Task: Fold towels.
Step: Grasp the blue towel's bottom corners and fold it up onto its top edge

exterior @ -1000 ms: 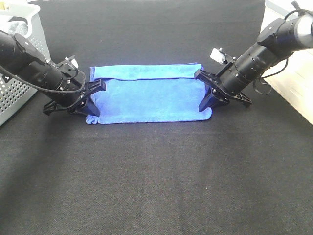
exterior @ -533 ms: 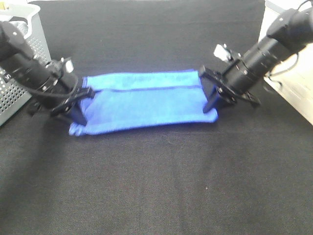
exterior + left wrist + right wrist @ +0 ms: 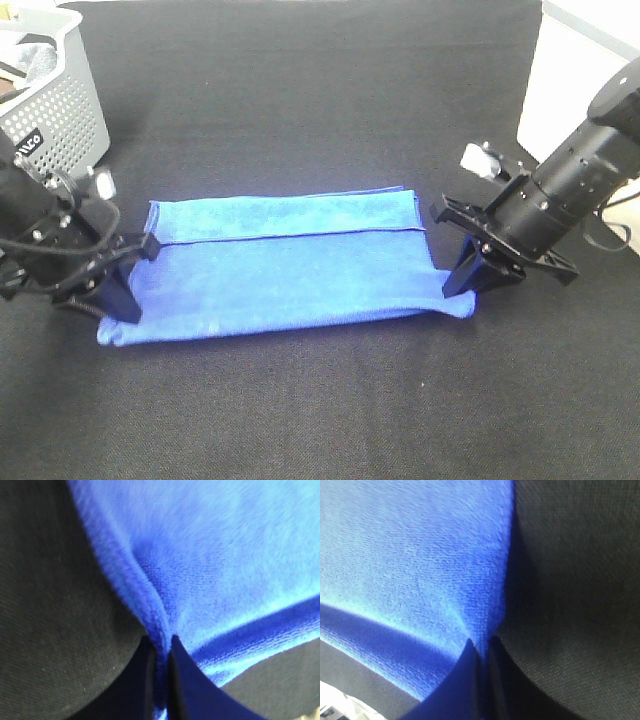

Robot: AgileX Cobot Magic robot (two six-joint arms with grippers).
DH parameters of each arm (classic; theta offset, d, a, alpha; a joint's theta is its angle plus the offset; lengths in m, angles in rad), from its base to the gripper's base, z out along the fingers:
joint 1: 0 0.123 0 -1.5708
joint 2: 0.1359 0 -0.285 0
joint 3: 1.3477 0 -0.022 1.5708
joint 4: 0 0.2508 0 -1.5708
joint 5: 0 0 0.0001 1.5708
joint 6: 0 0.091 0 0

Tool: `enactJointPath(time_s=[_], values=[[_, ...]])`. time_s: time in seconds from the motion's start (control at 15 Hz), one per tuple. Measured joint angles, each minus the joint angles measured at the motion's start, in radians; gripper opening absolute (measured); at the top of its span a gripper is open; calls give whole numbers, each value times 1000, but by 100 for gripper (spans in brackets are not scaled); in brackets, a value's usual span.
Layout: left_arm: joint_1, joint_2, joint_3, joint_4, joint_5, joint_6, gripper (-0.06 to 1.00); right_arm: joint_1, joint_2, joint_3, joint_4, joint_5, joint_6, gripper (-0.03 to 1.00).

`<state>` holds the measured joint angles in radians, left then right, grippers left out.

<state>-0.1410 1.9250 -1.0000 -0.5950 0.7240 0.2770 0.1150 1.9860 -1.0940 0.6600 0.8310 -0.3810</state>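
Observation:
The royal-blue towel (image 3: pixel 285 265) lies folded lengthwise on the black table, stretched between both arms. My left gripper (image 3: pixel 118 295) is shut on the towel's left end near its front corner. My right gripper (image 3: pixel 462 283) is shut on the right end near its front corner. In the left wrist view the fingers (image 3: pixel 150 680) pinch a ridge of the towel's (image 3: pixel 210 565) edge. In the right wrist view the fingers (image 3: pixel 470 675) pinch the towel's (image 3: pixel 415 565) edge too. A fold seam runs along the towel's length. The white tag does not show.
A grey perforated basket (image 3: pixel 60 100) stands at the back left, close behind the left arm. A white surface (image 3: pixel 590 60) borders the black table cloth (image 3: pixel 320 400) at the right.
Both grippers have pulled the towel toward the front of the table and moved apart, so the towel is stretched longer. The grips have not changed.

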Motion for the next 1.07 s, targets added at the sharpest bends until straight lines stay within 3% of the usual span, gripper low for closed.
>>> enactJointPath(time_s=[0.33,0.67,1.0,1.07], values=[[30,-12,-85,7,-87,-119,3,1,22,-207,-2,0,-2,0],[36,92,-361,65,-93,-119,3,1,168,-478,-70,8,38,0],[36,253,-499,73,-51,-117,4,1,290,-558,-87,-5,51,0],[36,270,-506,73,-52,-120,11,1,301,-560,-88,-22,51,7]])
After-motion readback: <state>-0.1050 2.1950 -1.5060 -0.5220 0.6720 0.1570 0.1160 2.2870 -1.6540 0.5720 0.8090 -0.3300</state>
